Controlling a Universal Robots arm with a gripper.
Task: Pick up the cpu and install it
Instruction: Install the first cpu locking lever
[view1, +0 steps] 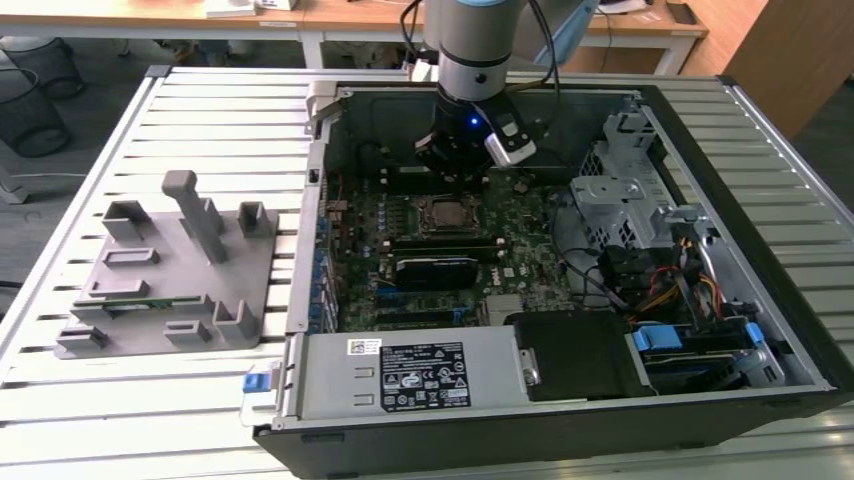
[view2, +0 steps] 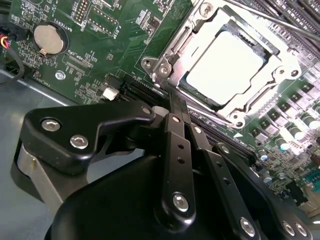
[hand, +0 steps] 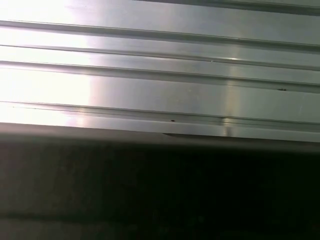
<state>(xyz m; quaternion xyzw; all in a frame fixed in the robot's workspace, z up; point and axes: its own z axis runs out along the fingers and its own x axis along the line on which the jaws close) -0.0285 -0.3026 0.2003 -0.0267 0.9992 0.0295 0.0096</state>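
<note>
1. Second wrist view shows the cpu (view2: 226, 67) already lying flat inside the socket (view2: 172, 55), at the upper right of the frame; its pale metal top is bare and nothing touches it.
2. I judge the picking and placing as done. The socket frame looks closed around the chip, so the locking seems done.
3. The gripper (view2: 172, 107) is in the lower half of the same frame, just beside the socket. Its fingers (view2: 176, 145) are pressed together and carry nothing.
4. In the exterior view, the gripper (view1: 454, 165) hangs inside the open case (view1: 787, 330), above the board (view1: 521, 225) near the socket (view1: 442, 213).
5. The grey fixture (view1: 174, 275) stands at the left of the frame, on the table (view1: 80, 250). A thin green board lies in one of its slots.
</note>
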